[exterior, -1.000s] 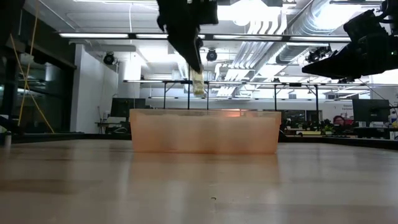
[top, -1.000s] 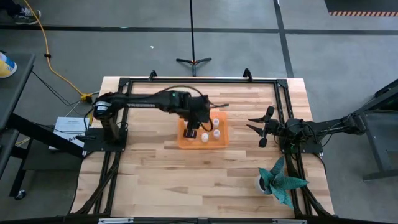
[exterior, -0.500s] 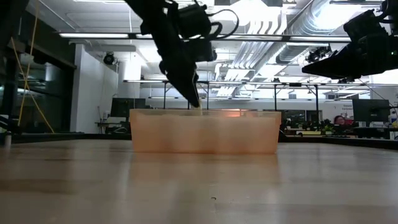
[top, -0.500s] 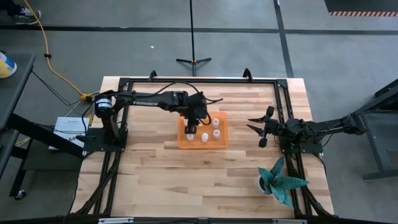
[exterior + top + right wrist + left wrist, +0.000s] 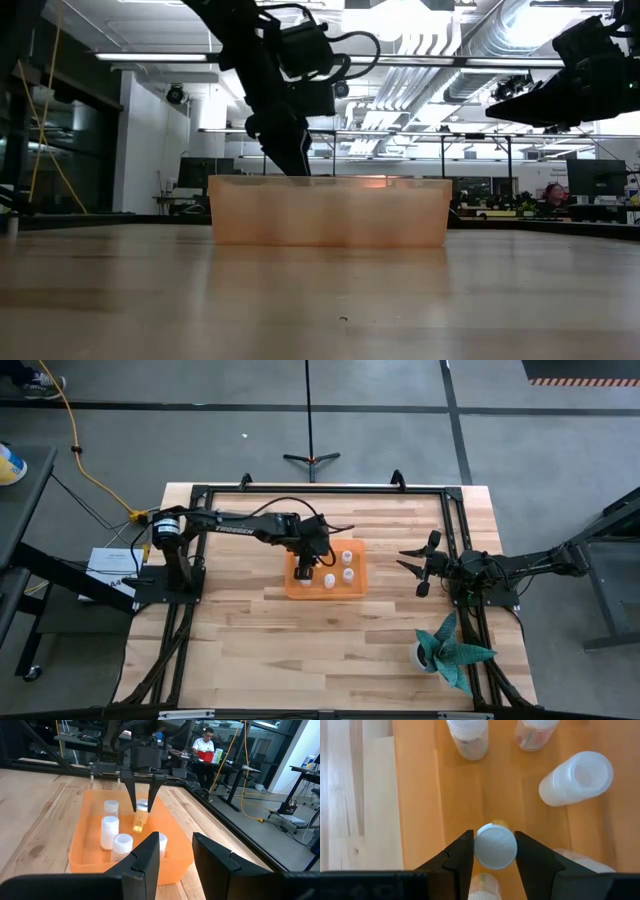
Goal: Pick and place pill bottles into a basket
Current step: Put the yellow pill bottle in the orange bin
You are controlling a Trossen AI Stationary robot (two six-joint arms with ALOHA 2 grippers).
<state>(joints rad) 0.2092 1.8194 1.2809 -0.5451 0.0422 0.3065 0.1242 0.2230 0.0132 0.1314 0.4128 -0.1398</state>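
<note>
One bottle (image 5: 495, 846) is held by its cap between the fingers of the left end effector (image 5: 494, 851), low inside the basket (image 5: 357, 586) at its left side, where several other bottles (image 5: 109, 831) are already standing or lying. The placing step is judged to be in hand, so the fingers must next be opened and the arm lifted straight up. The right end effector (image 5: 420, 568) is kept partly open at the right of the bench (image 5: 300, 650).

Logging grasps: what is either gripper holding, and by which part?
The left gripper holds a pill bottle by its cap, over the basket. The right gripper holds nothing.
</note>
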